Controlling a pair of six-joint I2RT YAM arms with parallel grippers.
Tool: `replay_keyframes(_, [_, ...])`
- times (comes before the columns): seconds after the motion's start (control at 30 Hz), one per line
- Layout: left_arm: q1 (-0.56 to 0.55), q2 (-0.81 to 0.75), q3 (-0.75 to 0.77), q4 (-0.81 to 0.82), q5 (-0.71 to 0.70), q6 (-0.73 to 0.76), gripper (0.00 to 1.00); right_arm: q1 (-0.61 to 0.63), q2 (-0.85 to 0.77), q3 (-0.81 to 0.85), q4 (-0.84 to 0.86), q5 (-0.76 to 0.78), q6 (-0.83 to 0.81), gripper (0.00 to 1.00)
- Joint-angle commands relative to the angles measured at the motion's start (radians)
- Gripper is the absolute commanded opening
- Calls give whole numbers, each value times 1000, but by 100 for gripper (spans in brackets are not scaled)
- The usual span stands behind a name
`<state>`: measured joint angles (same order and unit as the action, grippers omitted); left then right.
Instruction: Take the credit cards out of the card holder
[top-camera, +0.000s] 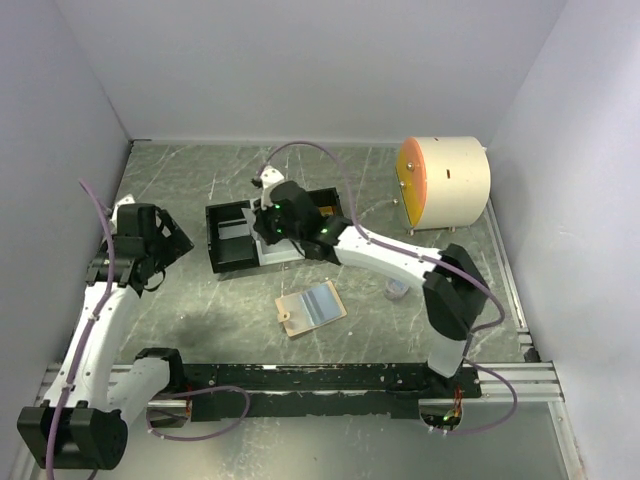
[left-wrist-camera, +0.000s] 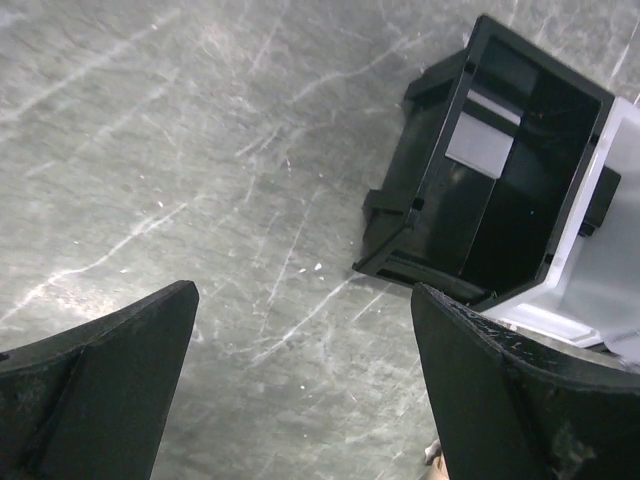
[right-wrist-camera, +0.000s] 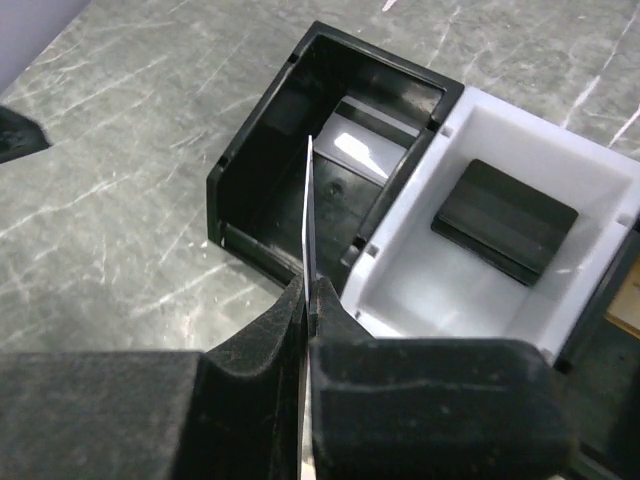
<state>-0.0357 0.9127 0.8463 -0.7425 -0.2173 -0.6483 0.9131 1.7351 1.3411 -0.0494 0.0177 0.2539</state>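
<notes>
Card holder (top-camera: 311, 310): lies open and flat on the surface (top-camera: 200, 320), pale blue inner faces up, tan border showing at its near-left edge. It sits nearer the arm bases than the tray, apart from it. Neither arm touches it.

Gripped card (right-wrist-camera: 308, 215): pinched in the right fingers (right-wrist-camera: 265, 335), which are closed flat on its lower end. Seen edge-on from the wrist as a thin pale line standing upright. It hangs over the divider between the tray's black end compartment and the white one. Face colour cannot be told from this angle.

Silver-grey card (right-wrist-camera: 365, 145): already inside that black compartment, leaning at its far end. Also seen from the left wrist.

Black card (right-wrist-camera: 505, 220): lying flat on the floor of the white middle compartment.

Tray (right-wrist-camera: 250, 140): three compartments in a row, black, white, black. The third is mostly cut off in the wrist view and covered by the right arm from above.

Left fingers (left-wrist-camera: 110, 380): spread wide apart, holding nothing, above bare surface to the left of the tray. The tray's black end shows between and beyond them.

Far right corner: cream drum (top-camera: 450, 180) with an orange face, on its side, well apart from everything else.
</notes>
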Motion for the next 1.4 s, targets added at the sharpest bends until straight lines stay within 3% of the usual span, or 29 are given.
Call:
replay_keyframes(0.0, [17,-31,75,-86,-92,44,100,33,123,150,-64,134,54,0])
replay_keyframes(0.23, [17,-121,27,8,-97,117,100,57,360,408,-148,250,50,0])
replay_keyframes(0.57, [17,-190,-49,59,-136,133,100,63,543,612,-186,426,16,0])
replay_keyframes(0.83, [17,-136,-43,53,-108,129,100,63,561,597,-152,543,-43,0])
replay_keyframes(1.37, [17,-157,-56,65,-100,128,100,11,487,475,-131,589,-81,0])
